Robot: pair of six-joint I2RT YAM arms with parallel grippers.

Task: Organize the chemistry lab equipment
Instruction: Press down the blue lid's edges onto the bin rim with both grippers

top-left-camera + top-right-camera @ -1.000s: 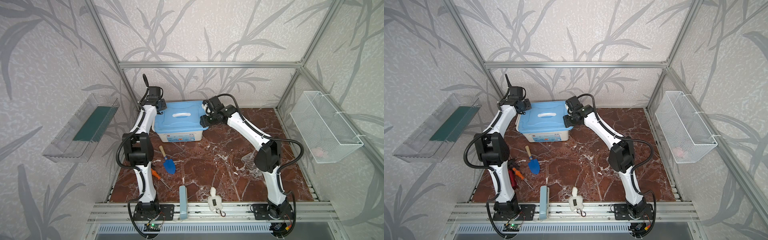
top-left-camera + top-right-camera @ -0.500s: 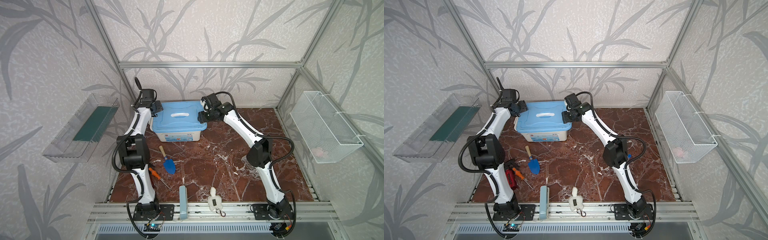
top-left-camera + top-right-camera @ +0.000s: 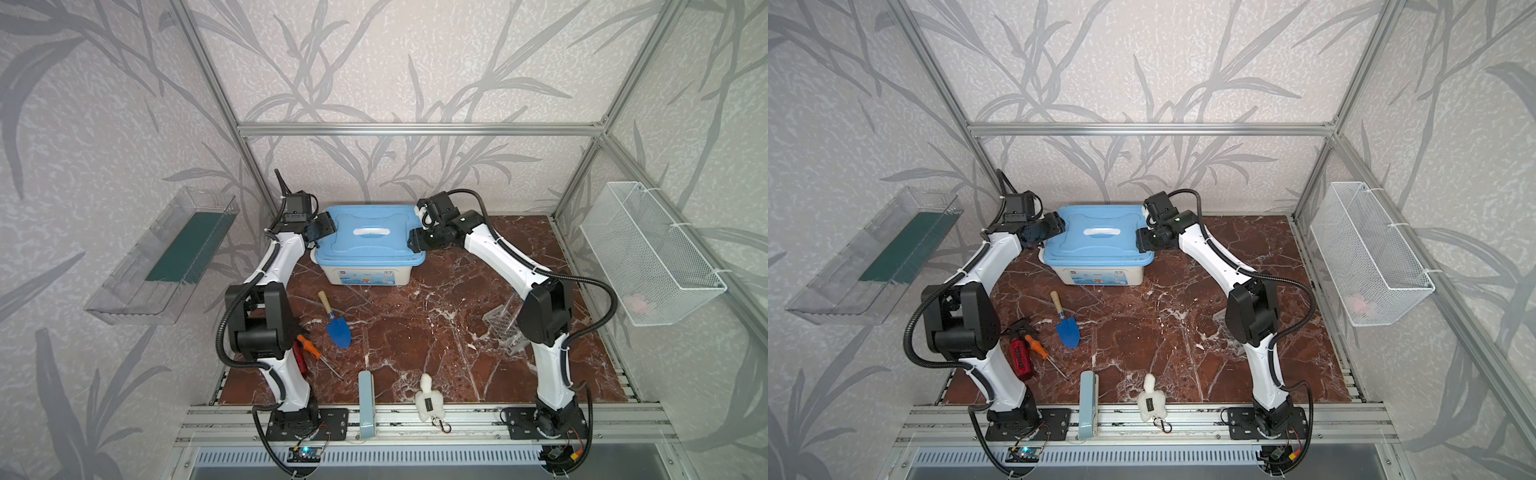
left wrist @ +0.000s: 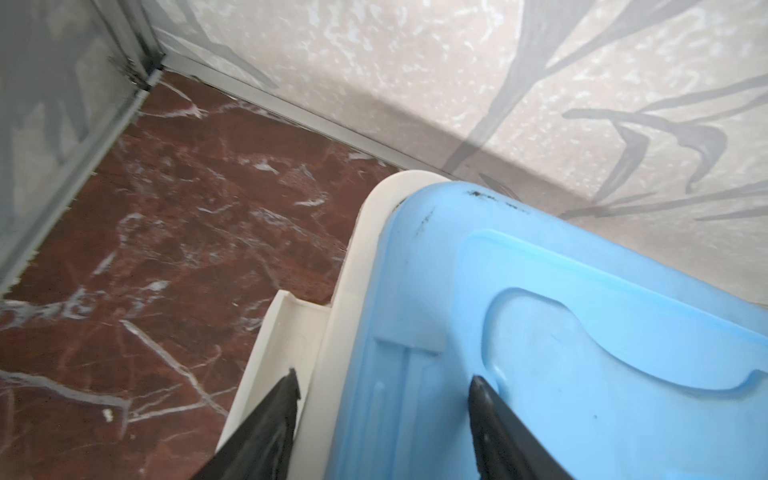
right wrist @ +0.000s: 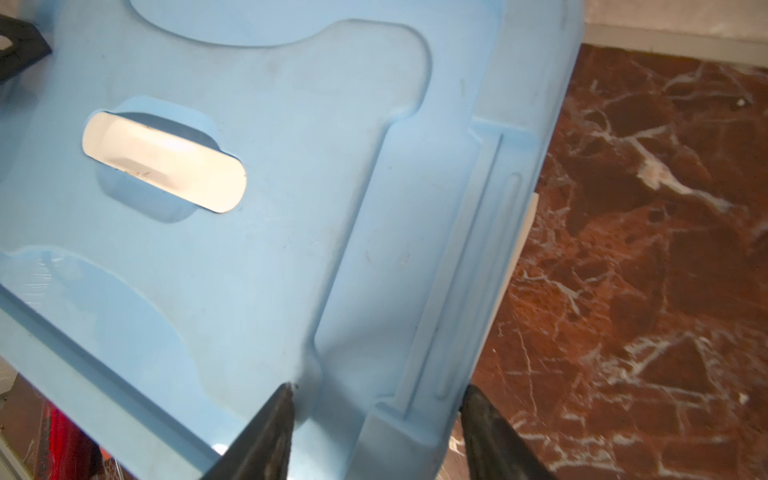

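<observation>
**Box flanked at both short ends**

Storage box [image 3: 368, 253] placed at upper centre of both top views, against rear wall, blue lid [image 3: 1098, 235] seated, white handle [image 5: 164, 162] flat in its recess. Left end effector [image 4: 382, 399] spread wide, straddling lid edge and white side latch [image 4: 282, 332]; right end effector [image 5: 374, 399] likewise spread wide over opposite lid edge. Symmetric placement judged suited to working both ends together. Clear test-tube rack [image 3: 503, 328] at centre right on worktop [image 3: 415, 332], behind right arm. Front label on box too small to read
</observation>
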